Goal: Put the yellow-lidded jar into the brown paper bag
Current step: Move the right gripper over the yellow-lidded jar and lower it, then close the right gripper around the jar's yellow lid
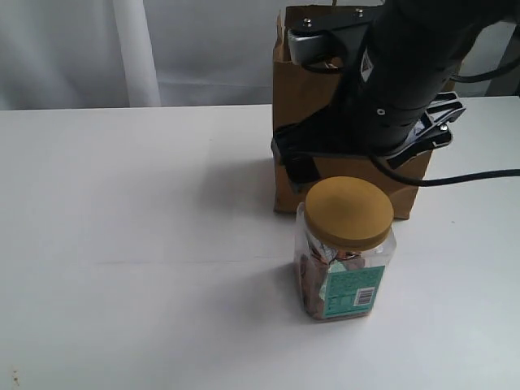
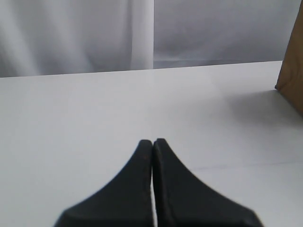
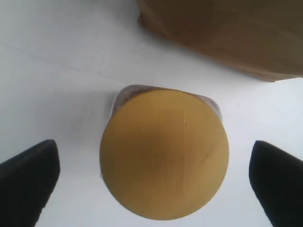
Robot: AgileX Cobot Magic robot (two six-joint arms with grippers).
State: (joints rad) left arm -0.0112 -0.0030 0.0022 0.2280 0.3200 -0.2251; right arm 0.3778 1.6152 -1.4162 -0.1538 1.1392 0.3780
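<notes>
Right fingers spread above the jar, which stands on the surface in front of the bag.

The exterior view shows the jar upright on the white surface, teal label facing the camera. The black right arm hangs over it and covers much of the brown paper bag. The right wrist view shows the right fingers: released, wide apart, one on each side of the yellow lid, touching nothing. It also shows a strip of surface between jar and bag. Only the left wrist view shows the left fingers, clenched together on nothing, with an edge of the bag at the side.
</notes>
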